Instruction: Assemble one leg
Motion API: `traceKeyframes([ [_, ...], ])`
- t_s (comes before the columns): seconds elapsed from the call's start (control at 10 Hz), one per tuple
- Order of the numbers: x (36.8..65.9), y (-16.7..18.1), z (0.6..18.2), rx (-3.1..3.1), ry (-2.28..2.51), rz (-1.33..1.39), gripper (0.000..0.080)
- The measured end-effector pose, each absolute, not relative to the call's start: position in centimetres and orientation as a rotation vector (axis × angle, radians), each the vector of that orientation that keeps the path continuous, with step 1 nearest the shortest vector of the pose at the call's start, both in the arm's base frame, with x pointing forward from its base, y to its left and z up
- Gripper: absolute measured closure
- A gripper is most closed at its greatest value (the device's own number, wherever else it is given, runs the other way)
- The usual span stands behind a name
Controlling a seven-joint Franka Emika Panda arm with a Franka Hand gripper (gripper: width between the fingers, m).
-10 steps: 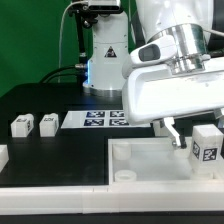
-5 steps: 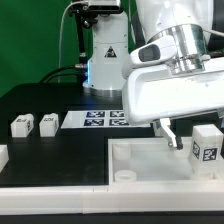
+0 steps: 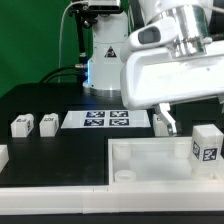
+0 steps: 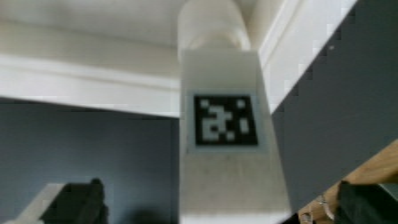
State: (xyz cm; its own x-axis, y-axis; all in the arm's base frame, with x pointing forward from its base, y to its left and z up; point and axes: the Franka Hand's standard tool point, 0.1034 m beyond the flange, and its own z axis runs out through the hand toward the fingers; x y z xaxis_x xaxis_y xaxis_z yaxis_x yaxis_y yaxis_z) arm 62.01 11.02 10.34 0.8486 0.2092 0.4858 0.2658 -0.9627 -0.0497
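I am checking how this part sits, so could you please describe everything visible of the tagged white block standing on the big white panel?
The block is small, chunky and white, plastic by its look, with a black-and-white square tag on the face toward the exterior camera. It stands upright on the big white panel, near the exterior view's right edge. Only the panel touches it: the open hand hangs above and toward the exterior view's left, apart from it.
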Motion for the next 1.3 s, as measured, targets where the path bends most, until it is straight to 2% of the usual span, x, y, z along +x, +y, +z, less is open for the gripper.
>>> traceKeyframes([
  [0.1,62.6,11.0,11.2,-2.912,-0.378,-0.713,0.015],
  [0.4,63.0,12.2,11.7,-2.928,-0.381,-0.271,0.015],
  [0.7,61.8,12.4,9.9,-2.905,-0.415,0.106,0.015],
  [1.0,61.8,12.2,8.6,-2.911,-0.406,0.112,0.015],
  [1.3,62.1,11.5,8.4,-2.911,-0.411,0.094,0.015],
])
